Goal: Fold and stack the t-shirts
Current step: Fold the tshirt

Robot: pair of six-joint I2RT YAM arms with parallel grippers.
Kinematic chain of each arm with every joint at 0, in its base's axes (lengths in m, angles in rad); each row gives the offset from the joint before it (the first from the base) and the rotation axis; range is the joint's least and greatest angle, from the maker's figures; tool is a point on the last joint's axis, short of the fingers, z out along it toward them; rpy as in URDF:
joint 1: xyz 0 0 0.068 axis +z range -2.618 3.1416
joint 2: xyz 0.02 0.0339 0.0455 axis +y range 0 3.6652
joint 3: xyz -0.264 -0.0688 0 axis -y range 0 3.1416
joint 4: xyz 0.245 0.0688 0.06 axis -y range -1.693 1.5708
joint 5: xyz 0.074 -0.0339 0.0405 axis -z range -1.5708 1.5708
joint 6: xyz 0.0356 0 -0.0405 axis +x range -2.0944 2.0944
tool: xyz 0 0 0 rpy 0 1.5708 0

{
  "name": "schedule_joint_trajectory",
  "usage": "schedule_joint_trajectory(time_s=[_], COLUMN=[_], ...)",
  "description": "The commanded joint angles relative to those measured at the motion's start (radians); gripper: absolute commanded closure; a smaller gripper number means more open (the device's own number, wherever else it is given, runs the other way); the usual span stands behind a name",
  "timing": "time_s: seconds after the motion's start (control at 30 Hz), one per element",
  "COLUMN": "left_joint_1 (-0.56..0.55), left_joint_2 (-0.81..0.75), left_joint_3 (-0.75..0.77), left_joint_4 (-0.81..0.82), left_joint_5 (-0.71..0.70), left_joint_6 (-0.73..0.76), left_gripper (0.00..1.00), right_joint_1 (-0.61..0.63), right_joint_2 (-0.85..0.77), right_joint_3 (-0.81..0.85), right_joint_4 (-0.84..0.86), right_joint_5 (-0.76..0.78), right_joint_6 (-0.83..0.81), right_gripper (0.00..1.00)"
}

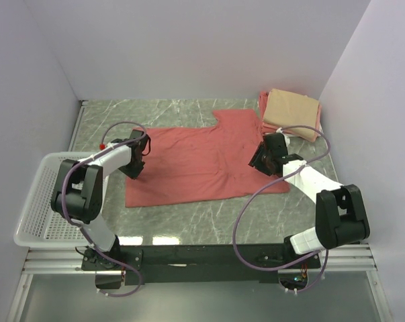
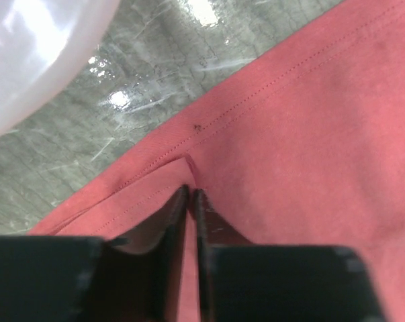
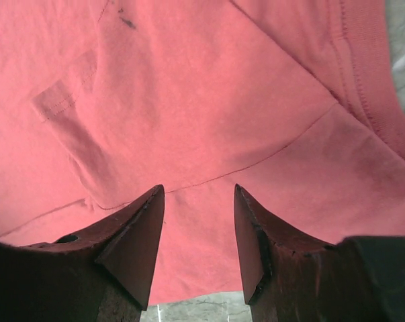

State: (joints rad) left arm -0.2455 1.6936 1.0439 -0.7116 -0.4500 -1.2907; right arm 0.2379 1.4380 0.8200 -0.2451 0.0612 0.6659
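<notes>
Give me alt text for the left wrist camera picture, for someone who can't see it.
Close up, the left hand pinches a small ridge of the salmon-red t-shirt beside its stitched hem. Grey-green marbled table shows beyond, a blurred white shape at top left.

back-left: bare counter (image 1: pixel 142 111) behind the red t-shirt (image 1: pixel 202 161), easy way in | front: open strip between the shirt hem and the arm bases (image 1: pixel 108 258) | near-left: white mesh basket (image 1: pixel 44 201) sits right against the wall | back-right: folded tan-on-pink stack (image 1: pixel 293 114) plugs that corner | sides: walls (image 1: pixel 27 80) pretty tight both ways
</notes>
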Motion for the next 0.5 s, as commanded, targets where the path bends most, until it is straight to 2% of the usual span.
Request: schedule_joint_trajectory(time_s=[0.0,0.1,0.47], left_joint_1=[0.003,0.008,0.028], left_joint_2=[0.002,-0.008,-0.072], left_joint_3=[0.033,0.028,0.004], left_joint_4=[-0.003,-0.012,-0.039], left_joint_5=[-0.01,-0.018,-0.047], left_joint_6=[-0.005,-0.007,-0.012], left_gripper=[0.87,0.99,0.99], right_joint_1=[-0.025,-0.043,-0.084], right_joint_2=[-0.044,-0.056,-0.064], right_joint_3=[-0.021,-0.042,-0.099], right_joint_4=[0.033,0.033,0.052], right_joint_5=[0.005,0.008,0.009], right_joint_6=[0.011,0.009,0.02], right_gripper=[0.47,0.47,0.47])
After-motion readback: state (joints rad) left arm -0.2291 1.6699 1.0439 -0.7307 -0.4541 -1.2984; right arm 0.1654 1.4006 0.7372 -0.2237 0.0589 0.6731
